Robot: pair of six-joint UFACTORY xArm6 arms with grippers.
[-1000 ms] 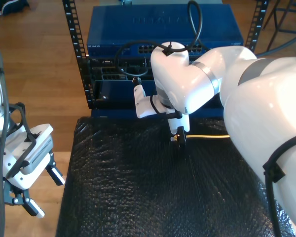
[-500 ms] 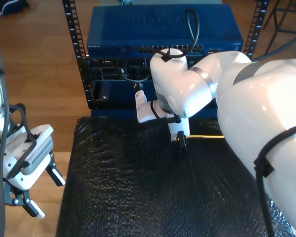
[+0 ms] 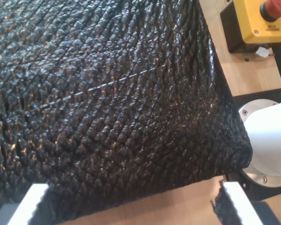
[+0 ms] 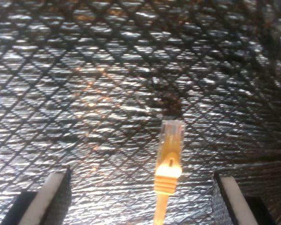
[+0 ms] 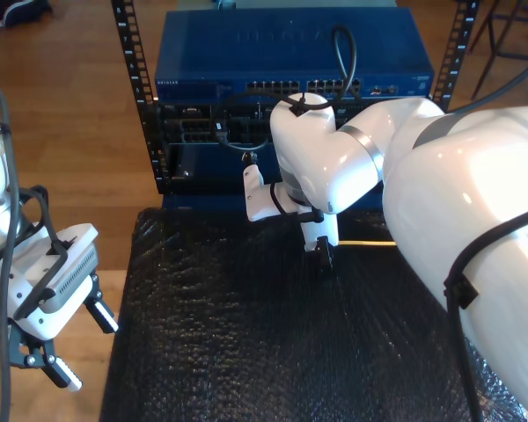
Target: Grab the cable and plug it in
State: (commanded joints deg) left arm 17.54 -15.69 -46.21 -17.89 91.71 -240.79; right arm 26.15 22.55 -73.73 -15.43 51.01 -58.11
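Observation:
The cable (image 4: pixel 168 159) is pale yellow with a clear plug (image 4: pixel 172 130) at its tip. It lies on the black bubbled mat (image 4: pixel 84 93), between the fingers of my second gripper (image 4: pixel 141 183). That gripper is open, with its fingers standing well apart from the cable on both sides. In the exterior view my second gripper (image 5: pixel 319 251) points down at the mat's far part, and a short stretch of the cable (image 5: pixel 365 243) runs from it toward the exterior view's right. My first gripper (image 5: pixel 86 347) is open and holds nothing, off the mat's edge at the exterior view's left.
A blue network switch (image 5: pixel 290 53) with a row of ports (image 5: pixel 308 86) sits in a rack behind the mat. Black cables (image 5: pixel 348 44) loop over it. In the first wrist view, a yellow emergency-stop box (image 3: pixel 262 21) and a white arm base (image 3: pixel 271 136) stand beside the mat's corner (image 3: pixel 239 150).
The second arm's wrist and elbow have drawn back a little, uncovering more of the switch's port row. Less of the cable shows. My first gripper has barely moved.

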